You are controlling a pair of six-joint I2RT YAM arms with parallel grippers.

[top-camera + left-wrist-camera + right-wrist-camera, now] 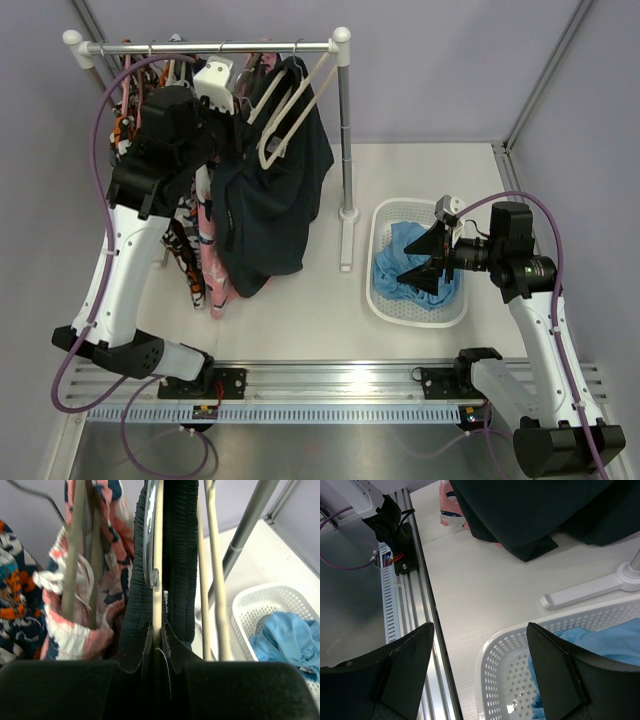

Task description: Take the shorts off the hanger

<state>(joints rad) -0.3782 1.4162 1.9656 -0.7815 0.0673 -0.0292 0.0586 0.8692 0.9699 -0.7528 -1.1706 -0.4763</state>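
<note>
Pale lavender walls closed in a white table (300, 310), with a clothes rack (220, 46) standing at its far left and a white basket (420, 317) on the right. The light blue shorts (403, 250) lay bundled in that basket. The navy shorts (275, 200) hung from the rail, just right of a pink patterned garment (205, 250), so we judged the job half done.

In the left wrist view, the left gripper (158, 632) was pinched tight at the top of the navy shorts. Its fingertips met on what looked to us like the thin bar of a cream hanger (159, 600), with gathered waistband on both sides of it. The right gripper (479, 630) hovered with its jaws wide and empty over the basket, well apart from the rack.

We saw several risks from there:
- If the pinch held only the hanger, a pull would bring hanger and shorts off the rail together and free nothing.
- The hanger's metal hook appeared to sit beside the bar. Tugging against it could stretch the cloth or tip the light rack.
- The pink garment hung close enough to snag and be dragged along.
- With the right arm so far off, nothing steadied the hanger, so it could swing.
</note>
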